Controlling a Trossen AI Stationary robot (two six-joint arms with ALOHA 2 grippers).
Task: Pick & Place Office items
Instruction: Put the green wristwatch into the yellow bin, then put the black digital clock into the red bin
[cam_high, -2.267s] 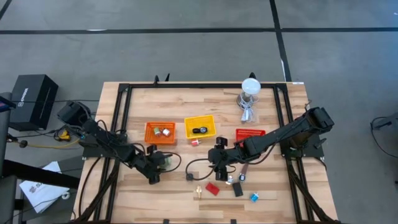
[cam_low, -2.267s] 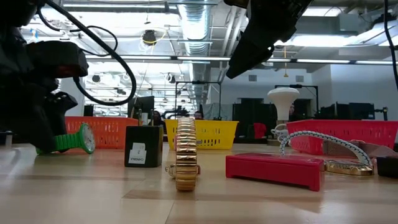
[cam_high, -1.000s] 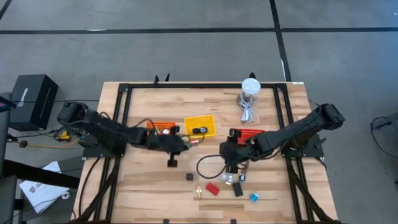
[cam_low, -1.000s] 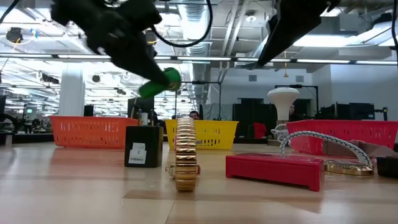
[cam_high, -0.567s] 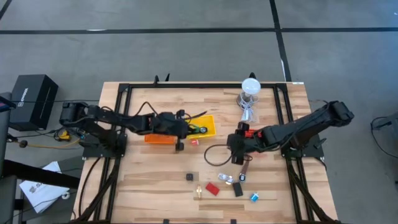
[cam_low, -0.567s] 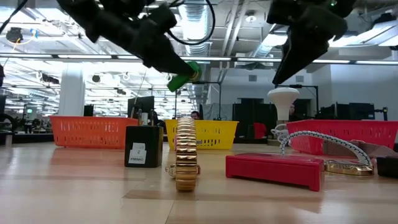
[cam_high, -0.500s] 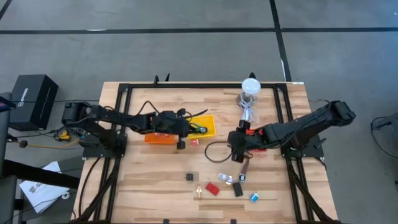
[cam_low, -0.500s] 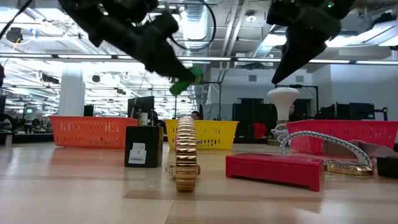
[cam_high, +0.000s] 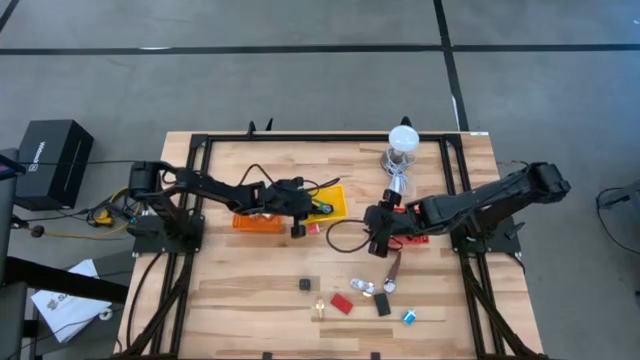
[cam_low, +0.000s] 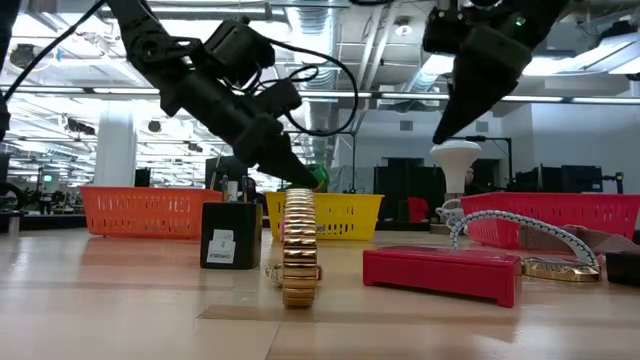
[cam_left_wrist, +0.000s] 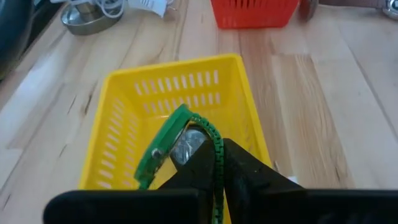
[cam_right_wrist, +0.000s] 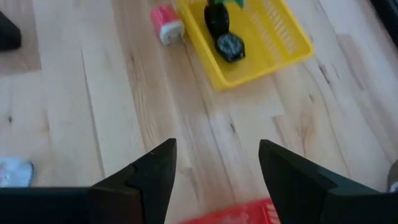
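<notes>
Yellow bin (cam_left_wrist: 118, 124): green watch (cam_left_wrist: 180, 140) in left end effector (cam_left_wrist: 214, 165).

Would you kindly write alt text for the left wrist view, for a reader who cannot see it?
The left gripper, shut on a green watch, holds it over the yellow bin on the wooden table. A red bin stands farther off.

Three bins (cam_high: 320, 200) across the table's middle
Small items (cam_high: 352, 297) lie scattered before them; lamp stand (cam_high: 401, 150) sits behind, toward the right
</notes>
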